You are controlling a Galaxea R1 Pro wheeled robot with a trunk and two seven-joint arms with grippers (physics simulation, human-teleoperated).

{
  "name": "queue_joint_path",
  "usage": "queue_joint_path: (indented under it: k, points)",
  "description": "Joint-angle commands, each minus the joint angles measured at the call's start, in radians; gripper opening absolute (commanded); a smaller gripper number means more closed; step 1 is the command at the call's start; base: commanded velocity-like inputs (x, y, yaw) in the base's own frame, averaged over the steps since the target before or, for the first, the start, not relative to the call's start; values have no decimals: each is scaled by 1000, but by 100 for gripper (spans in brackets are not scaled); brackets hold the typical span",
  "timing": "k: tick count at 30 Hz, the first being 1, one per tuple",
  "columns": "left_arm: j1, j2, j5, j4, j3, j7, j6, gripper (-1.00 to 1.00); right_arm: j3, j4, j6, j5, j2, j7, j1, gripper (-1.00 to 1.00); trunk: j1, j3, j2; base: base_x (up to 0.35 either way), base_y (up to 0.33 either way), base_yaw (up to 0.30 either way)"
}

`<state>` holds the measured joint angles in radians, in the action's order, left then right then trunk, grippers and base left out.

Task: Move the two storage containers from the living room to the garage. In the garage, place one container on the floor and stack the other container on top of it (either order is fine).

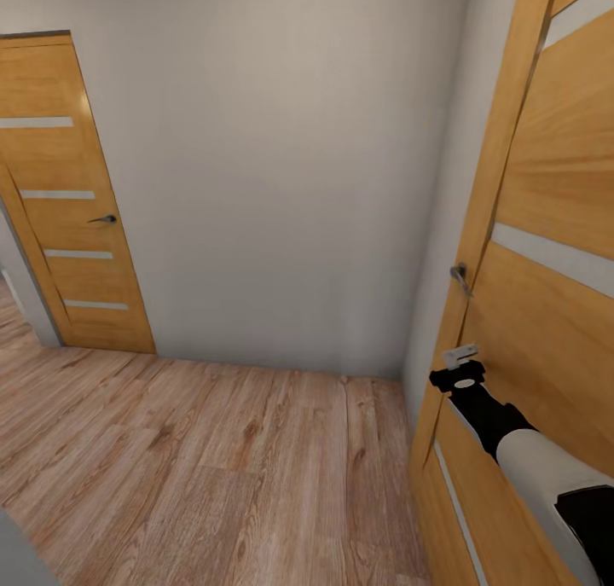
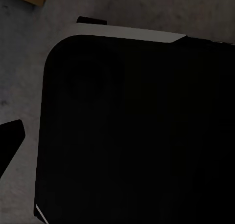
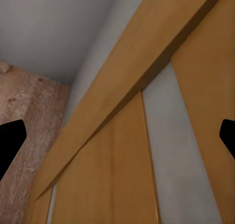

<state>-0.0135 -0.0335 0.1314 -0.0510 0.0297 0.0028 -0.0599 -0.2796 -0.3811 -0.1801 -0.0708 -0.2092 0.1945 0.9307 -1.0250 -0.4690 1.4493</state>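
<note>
The two storage containers are out of view. I am in a narrow passage with a light wood plank floor (image 1: 213, 467). My right arm reaches forward along a wooden door (image 1: 546, 330) at the right, and my right gripper (image 1: 460, 357) sits at that door's edge, a little below its metal handle (image 1: 459, 277). In the right wrist view the right gripper (image 3: 117, 138) is open, its dark fingertips (image 3: 11, 141) far apart with the door's panels (image 3: 112, 185) close in front and nothing held. My left gripper (image 2: 117, 136) hangs over a black rounded body (image 2: 137, 136), one fingertip (image 2: 10, 136) showing at the frame's edge.
A plain white wall (image 1: 281, 185) closes the passage ahead. A second wooden door (image 1: 68, 202) with a lever handle (image 1: 104, 219) stands shut at the left. Beside it a gap opens at the far left. A mottled grey surface (image 2: 24, 62) lies under the left gripper.
</note>
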Motion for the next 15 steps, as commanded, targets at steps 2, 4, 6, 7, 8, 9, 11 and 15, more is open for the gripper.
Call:
queue_joint_path:
  k: [2, 4, 6, 7, 8, 9, 11, 15]
  points:
    - [0, 0, 7, 0, 2, 0, -3, 100, 10, -1, -11, -14, -3, 8, 0, 100, 0, -1, 1, 0, 0, 0]
    - [0, 0, 7, 0, 2, 0, -3, 100, 18, -1, -11, -14, -4, 8, 0, 100, 0, -1, 1, 0, 0, 0]
    - [0, 0, 7, 0, 2, 0, -3, 100, 23, -1, -12, -14, -3, 8, 0, 100, 0, -1, 1, 0, 0, 0]
    - [0, 0, 7, 0, 2, 0, -3, 100, 26, -1, -12, -15, 2, 8, 0, 100, 0, -1, 1, 0, 0, 0]
    - [0, 0, 7, 0, 2, 0, -3, 100, 26, -1, -12, -15, 6, 8, 0, 100, 0, -1, 1, 0, 0, 0]
    - [0, 0, 7, 0, 2, 0, -3, 100, 26, -1, -13, -16, 10, 8, 0, 100, 0, -1, 1, 0, 0, 0]
    - [0, 0, 7, 0, 2, 0, -3, 100, 26, -1, -14, -16, 15, 8, 0, 100, 0, -1, 1, 0, 0, 0]
    - [0, 0, 7, 0, 2, 0, -3, 100, 24, -1, -16, -17, 59, 8, 0, 100, 0, -1, 1, 0, 0, 0]
